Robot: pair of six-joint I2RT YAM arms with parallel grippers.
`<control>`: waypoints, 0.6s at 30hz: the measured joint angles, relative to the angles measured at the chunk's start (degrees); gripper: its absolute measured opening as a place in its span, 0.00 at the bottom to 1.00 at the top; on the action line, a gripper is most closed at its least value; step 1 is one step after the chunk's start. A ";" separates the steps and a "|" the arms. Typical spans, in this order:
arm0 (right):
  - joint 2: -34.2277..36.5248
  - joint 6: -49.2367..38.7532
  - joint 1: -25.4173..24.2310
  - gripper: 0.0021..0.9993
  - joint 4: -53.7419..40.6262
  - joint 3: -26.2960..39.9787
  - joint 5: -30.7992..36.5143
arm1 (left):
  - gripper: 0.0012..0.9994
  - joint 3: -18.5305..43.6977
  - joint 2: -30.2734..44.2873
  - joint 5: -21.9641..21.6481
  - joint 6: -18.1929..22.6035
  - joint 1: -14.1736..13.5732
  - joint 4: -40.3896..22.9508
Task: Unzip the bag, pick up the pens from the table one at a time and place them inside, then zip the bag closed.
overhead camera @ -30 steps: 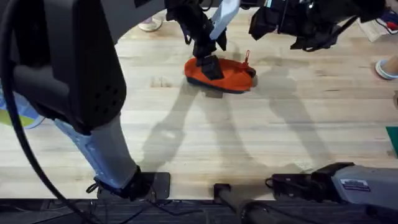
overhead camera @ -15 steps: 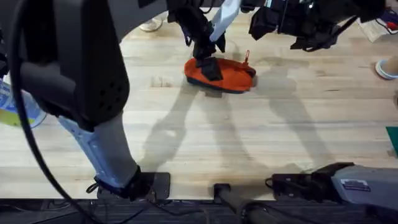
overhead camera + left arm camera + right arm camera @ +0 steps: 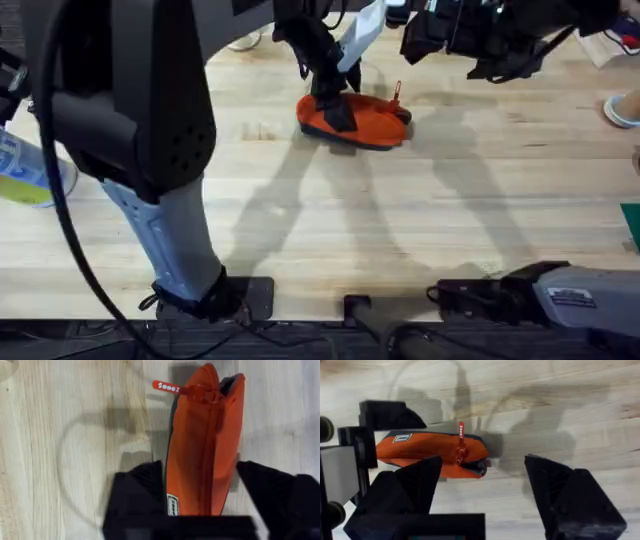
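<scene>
My left gripper point(image 3: 200, 510) straddles one end of the bag point(image 3: 355, 120) on the table point(image 3: 400, 230), fingers still wide open around its sides. Its long axis runs toward my right gripper point(image 3: 485, 495), which hangs wide open and empty near the zipper pull point(image 3: 460, 435).

White characters on the bag's point(image 3: 192, 455) red zipper pull tag point(image 3: 165, 387) look like "S000Z". The small label point(image 3: 173, 505) near its end is illegible.
</scene>
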 joint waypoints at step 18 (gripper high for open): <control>0.00 0.00 -0.01 1.00 -0.01 0.00 0.00 | 0.04 0.00 0.02 -0.39 0.09 0.00 -0.07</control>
